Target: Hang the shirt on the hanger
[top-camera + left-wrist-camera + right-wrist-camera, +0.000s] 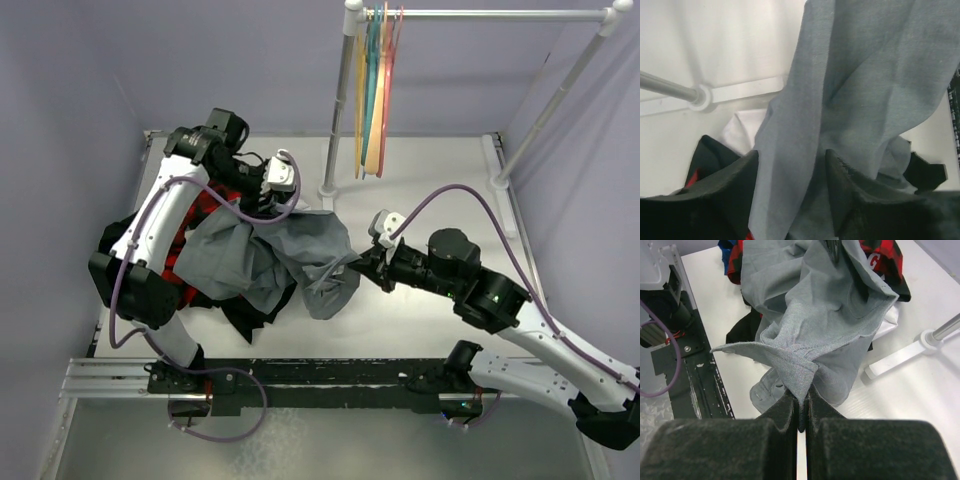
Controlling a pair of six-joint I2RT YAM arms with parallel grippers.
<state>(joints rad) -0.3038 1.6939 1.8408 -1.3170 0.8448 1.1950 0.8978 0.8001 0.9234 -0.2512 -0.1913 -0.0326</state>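
Observation:
The grey shirt (280, 255) lies bunched at table centre, partly lifted between both grippers. My right gripper (362, 266) is shut on a folded edge of it; in the right wrist view the fingers (785, 407) pinch a grey point of the shirt (830, 315). My left gripper (272, 200) is at the middle of the shirt's upper edge. In the left wrist view its jaws (790, 157) stand wide apart with grey shirt cloth (860, 75) running between them. The thin pink hanger (393, 70) hangs on the rail at the back, beside the thicker ones.
Yellow, teal and orange hangers (372, 90) hang on the white rack (340, 100), whose foot (930, 337) stands close behind the shirt. A red-and-black plaid shirt (200, 210) and a black garment (245, 310) lie under the grey one. A black rail (320, 375) runs along the near edge.

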